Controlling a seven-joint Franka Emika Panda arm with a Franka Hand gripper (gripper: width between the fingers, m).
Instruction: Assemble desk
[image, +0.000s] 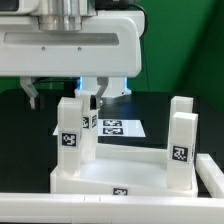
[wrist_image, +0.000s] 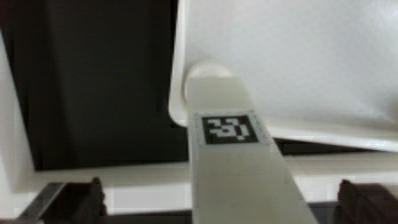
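The desk's white tabletop (image: 125, 172) lies with its rim up, and several white block legs stand upright on it, each with a black-and-white tag. My gripper (image: 66, 96) hangs over the corner on the exterior view's left, open, its dark fingers (image: 33, 97) either side of the top of the front leg (image: 70, 128). In the wrist view that tagged leg (wrist_image: 228, 140) runs up between the two fingers (wrist_image: 80, 200), with a gap on each side; my gripper (wrist_image: 222, 205) holds nothing. The tabletop (wrist_image: 302, 60) shows behind it.
The marker board (image: 118, 127) lies flat on the black table behind the tabletop. A second leg (image: 89, 110) stands close behind the straddled one. Two more legs (image: 180, 142) rise on the exterior view's right. A white bar (image: 60, 208) crosses the front.
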